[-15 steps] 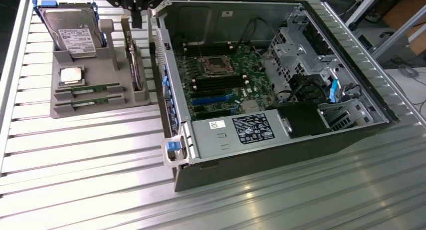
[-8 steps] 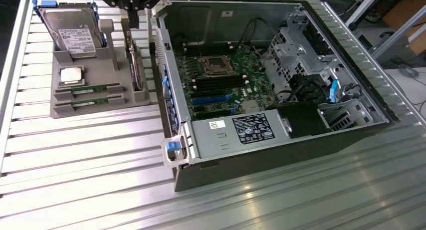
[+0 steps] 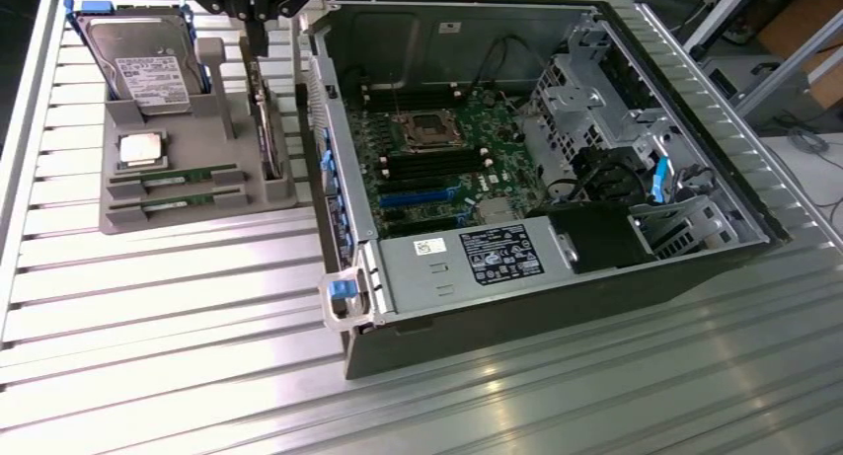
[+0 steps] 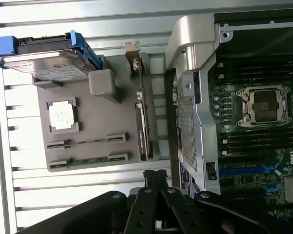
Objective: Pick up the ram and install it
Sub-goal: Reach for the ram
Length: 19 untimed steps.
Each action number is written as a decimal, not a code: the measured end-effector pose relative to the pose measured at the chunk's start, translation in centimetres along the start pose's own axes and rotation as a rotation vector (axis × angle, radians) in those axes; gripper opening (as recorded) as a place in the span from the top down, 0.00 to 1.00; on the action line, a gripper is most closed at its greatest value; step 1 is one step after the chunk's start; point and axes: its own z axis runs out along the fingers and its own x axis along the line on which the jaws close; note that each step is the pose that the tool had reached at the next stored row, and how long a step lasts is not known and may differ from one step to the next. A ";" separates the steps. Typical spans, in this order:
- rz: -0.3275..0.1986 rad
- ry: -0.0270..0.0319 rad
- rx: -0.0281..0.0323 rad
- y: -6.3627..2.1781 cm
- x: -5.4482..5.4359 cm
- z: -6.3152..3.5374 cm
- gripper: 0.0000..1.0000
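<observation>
exterior view: whole PC case [image 3: 435, 329] incl. power supply [image 3: 477, 263] | wrist view: pincer [image 4: 155, 176] pressed together, empty | ram [image 4: 85, 143] + twin [image 4: 88, 161] slotted in tray [image 4: 102, 122], end opposite hard drive [image 4: 49, 68], clear of pincer

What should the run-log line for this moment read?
gripper: shut, nothing held, by gray tray edge | ram sticks: both lying in tray slots | computer case: open, processor socket empty

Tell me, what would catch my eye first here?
The big open computer case on the exterior view's right, its green motherboard laid bare. On that view's left a grey tray holds a silver hard drive, a square processor chip and two green ram sticks lying side by side.
</observation>
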 end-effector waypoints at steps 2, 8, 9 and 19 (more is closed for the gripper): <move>0.000 0.0000 0.0000 -0.01 0.1 0.00 0.89; 0.000 0.0000 0.0000 -0.03 0.4 -0.01 0.89; 0.000 0.0000 0.0000 -0.04 0.5 -0.01 0.89; 0.000 0.0001 0.0000 -0.11 1.5 -0.04 0.89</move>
